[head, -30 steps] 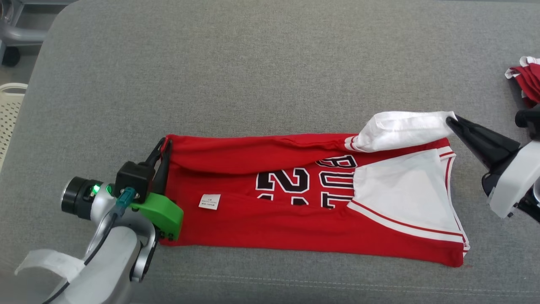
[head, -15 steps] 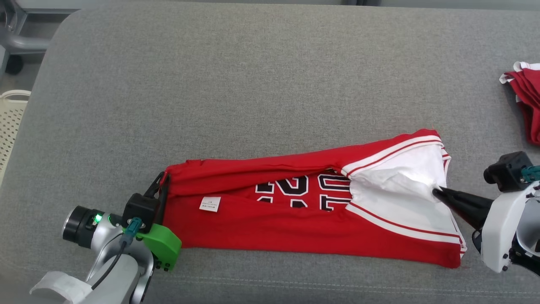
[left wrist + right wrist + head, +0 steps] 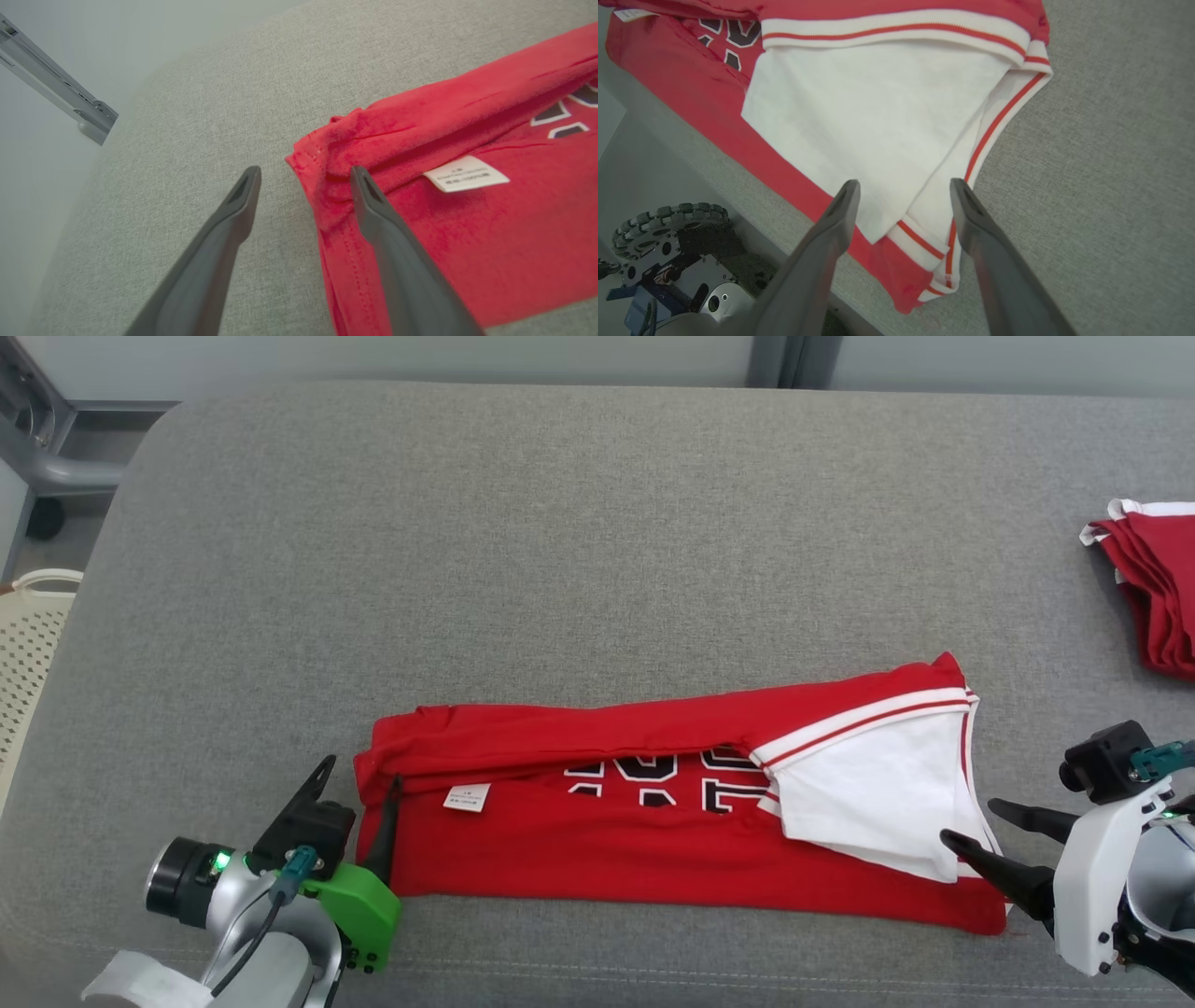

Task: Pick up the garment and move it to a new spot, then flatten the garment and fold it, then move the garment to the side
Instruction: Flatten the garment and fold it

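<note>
The red jersey [image 3: 653, 835] lies folded lengthwise near the front edge of the grey cushion [image 3: 560, 541] — long axis left to right, hem leftward, white-trimmed end rightward. The left hand [image 3: 362, 773] sits low, fingers apart, straddling the hem corner — the right hand [image 3: 971, 823], also spread, points at the white end.

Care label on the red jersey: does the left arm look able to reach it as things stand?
Probably yes. The care label lies exposed on the jersey, just past the left arm's open jaws, which straddle its edge; nothing covers it.
</note>
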